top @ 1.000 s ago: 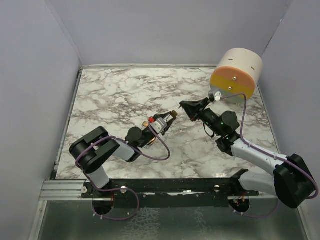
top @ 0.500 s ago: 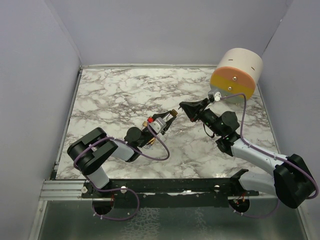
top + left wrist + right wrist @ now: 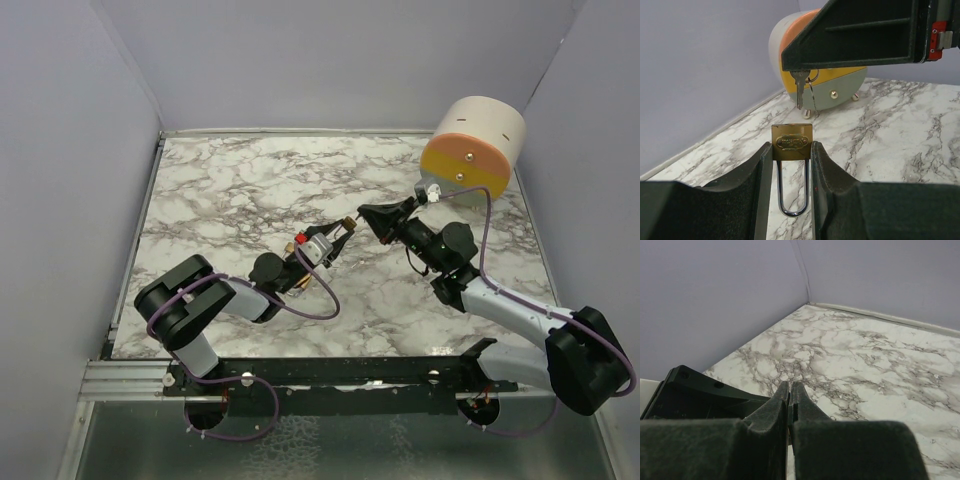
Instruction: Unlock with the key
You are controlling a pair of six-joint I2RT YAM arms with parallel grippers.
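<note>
The left gripper (image 3: 791, 150) grips a brass padlock (image 3: 792, 141) by its body, one finger against each side. The shackle points back toward the wrist and the body's far end faces outward. The right gripper (image 3: 790, 392) is clenched tight, and in the left wrist view its fingers pinch the head of a key (image 3: 800, 89). The blade hangs downward, with a thin ring (image 3: 811, 95) beside it. The key sits just above and beyond the padlock, with a small gap between them and no contact. Both grippers meet nose to nose over the middle of the marble table (image 3: 250, 190). Behind the key, at the far right corner, a round drum (image 3: 475, 150) lies on its side, its orange-and-grey face toward the arms.
</note>
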